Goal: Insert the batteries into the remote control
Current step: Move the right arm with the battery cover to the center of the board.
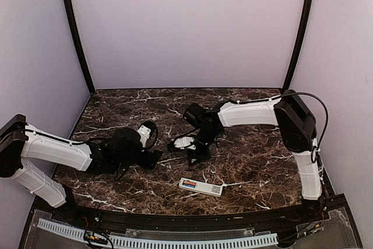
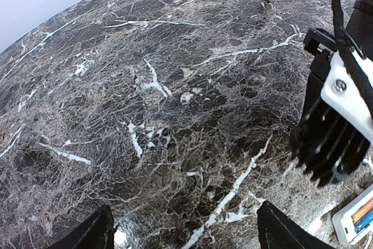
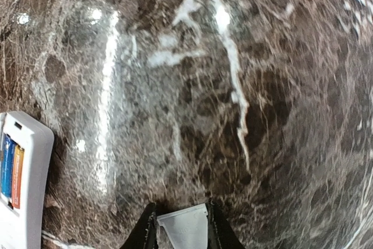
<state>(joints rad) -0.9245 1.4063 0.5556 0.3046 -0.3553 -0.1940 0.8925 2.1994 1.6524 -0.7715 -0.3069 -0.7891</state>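
The remote control (image 1: 200, 186) lies on the marble table, near the front and right of centre, with its back up. The two batteries (image 1: 189, 183), one orange and one blue, sit side by side in its open compartment at the left end. The right wrist view shows the remote control (image 3: 26, 202) at the left edge, with the blue battery (image 3: 6, 164) beside the orange one (image 3: 17, 176). My right gripper (image 3: 182, 225) is shut on a small flat white cover piece (image 3: 185, 228) just above the table, behind the remote. My left gripper (image 2: 183, 234) stands open and holds nothing, left of the remote.
Bare dark marble table (image 1: 250, 155) surrounds the arms, with white walls on three sides. In the left wrist view, my right gripper (image 2: 329, 144) hangs at the right, with the remote's end (image 2: 355, 217) below it.
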